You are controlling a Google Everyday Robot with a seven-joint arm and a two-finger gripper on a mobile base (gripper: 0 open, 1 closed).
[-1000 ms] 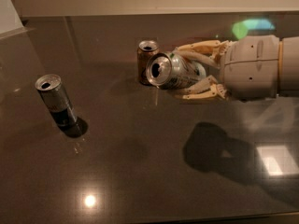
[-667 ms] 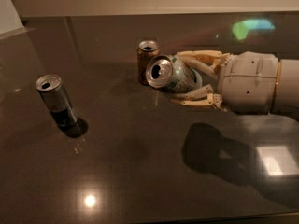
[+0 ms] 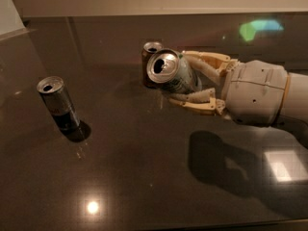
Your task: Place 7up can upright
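Silver-white aluminium 7up can with green print is held off the table, tilted on its side, open silver top facing the camera. The cream two-finger gripper is clamped across its body. The grey rounded wrist reaches in level from the right. A brown-gold can stands just behind, and a slim silver-and-dark can stands well apart on the glossy dark tabletop.

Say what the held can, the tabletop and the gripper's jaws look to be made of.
7up can: thin metal, probably aluminium, given the bright silver top with a tab opening and the glossy printed body.
Table: dark polished stone or laminate, cannot tell which. It reflects lights sharply.
Gripper, right of centre above the table, shut on the can: the jaws look like matte cream plastic with no shine.
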